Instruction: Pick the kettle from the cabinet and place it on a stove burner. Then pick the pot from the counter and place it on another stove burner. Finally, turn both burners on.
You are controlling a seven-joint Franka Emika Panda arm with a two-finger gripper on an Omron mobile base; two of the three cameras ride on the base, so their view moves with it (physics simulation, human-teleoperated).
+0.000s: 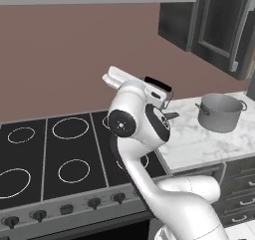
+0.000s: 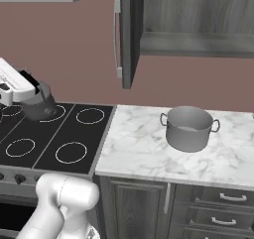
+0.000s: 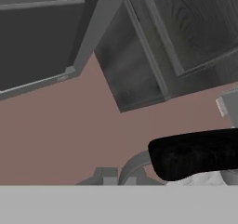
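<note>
gripper [image 2: 31, 95] clenched on kettle [image 2: 40, 104] handle | kettle high above stove | risk: early release → tips, lands off ring | pot [image 2: 189, 128] on counter [image 2: 144, 149]

The white arm [image 1: 149, 184] rose from the lower right of the left base view, bent sharply at a dark-jointed elbow [image 1: 122, 123], and reached forward and up. Its white wrist link pointed back toward the upper left, and the hand [image 1: 162, 100] sat at the far side of the elbow, mostly hidden behind it. In the right base view the hand [image 2: 31, 95] entered from the left edge, tilted downward to the right. Its fingers were closed tight on the black arched handle of the kettle [image 2: 39, 104], which hung beneath it.
</note>
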